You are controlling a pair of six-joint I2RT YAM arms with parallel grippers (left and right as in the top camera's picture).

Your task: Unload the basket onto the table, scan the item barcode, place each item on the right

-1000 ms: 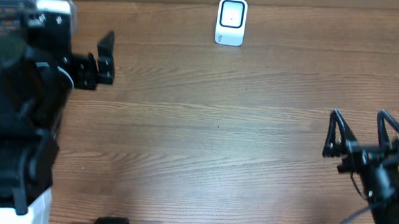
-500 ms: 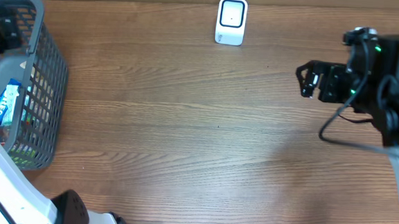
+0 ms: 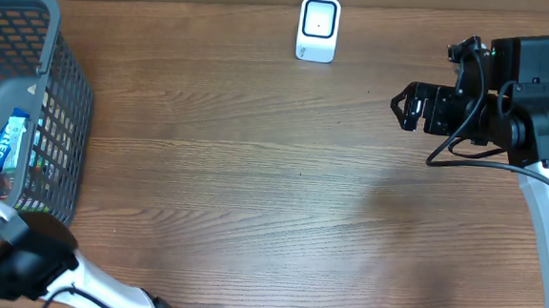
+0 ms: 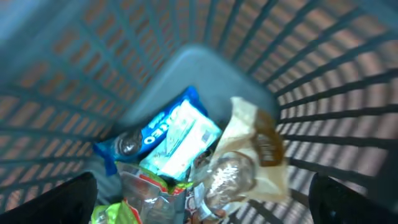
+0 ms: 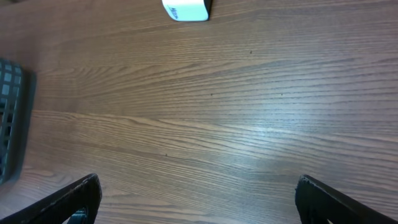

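Note:
Several snack packets lie in the grey mesh basket at the table's left edge. Among them are a blue Oreo pack, a beige-brown bag, a clear wrapper and a green-red packet. My left gripper hangs open above these packets, touching none. The white barcode scanner stands at the table's far edge. Right of it, my right gripper is open and empty over bare wood, pointing left.
The basket's wall shows at the left of the right wrist view. Part of the left arm fills the overhead view's bottom left corner. Brown wooden tabletop lies between basket and right arm.
The left arm has swung off the basket's top toward the bottom left of the overhead view, uncovering the basket. The right arm moved from lower right to upper right, then edged left.

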